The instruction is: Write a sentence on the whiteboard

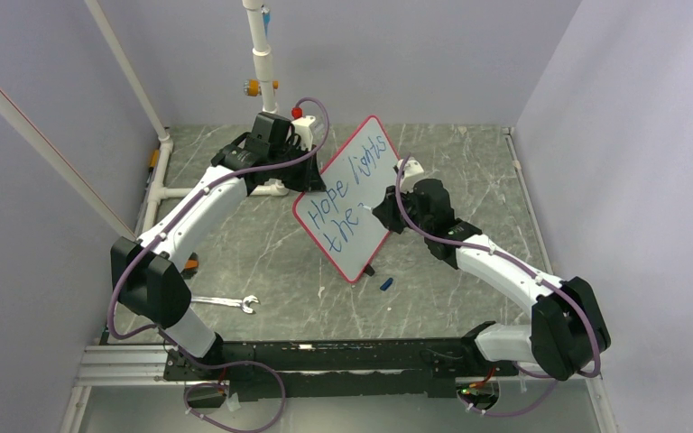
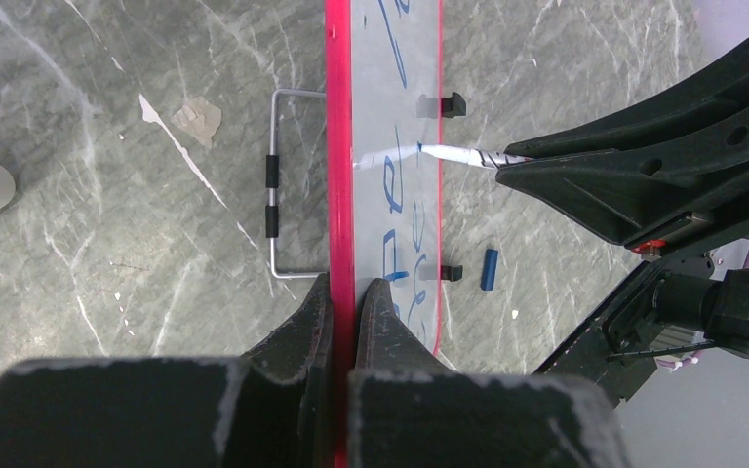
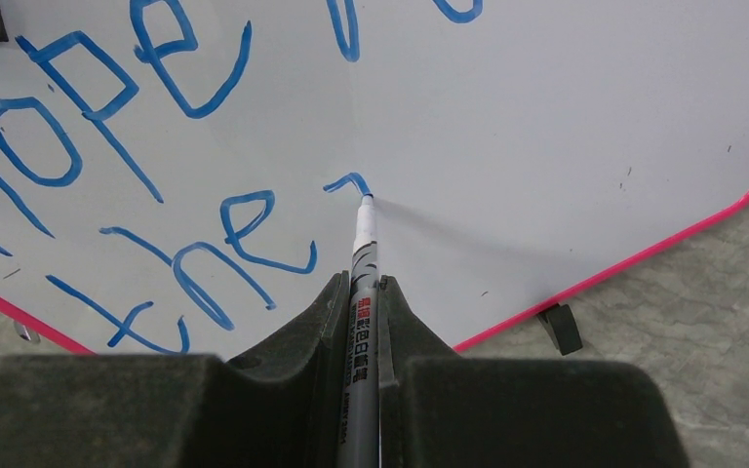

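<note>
Marble table (image 1: 253, 244) | left gripper (image 2: 341, 288) clamps one whiteboard (image 3: 546, 117) | right gripper (image 3: 359, 283) pinches one marker (image 3: 363, 244) | sentence (image 1: 341, 194): seemingly three words

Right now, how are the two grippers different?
The left gripper pinches the red edge of the whiteboard; the right gripper pinches a marker. The left gripper sits edge-on to the whiteboard; the right gripper faces its written side, marker tip touching it. Both are black and shut.

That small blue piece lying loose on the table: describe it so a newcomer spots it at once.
Find the whiteboard standing on edge mid-table. Just off its near corner, toward the right arm, lies a short blue cylinder, likely a marker cap. Its neighbours are the board's black feet; the silver wrench lies far off, by the left arm.
</note>
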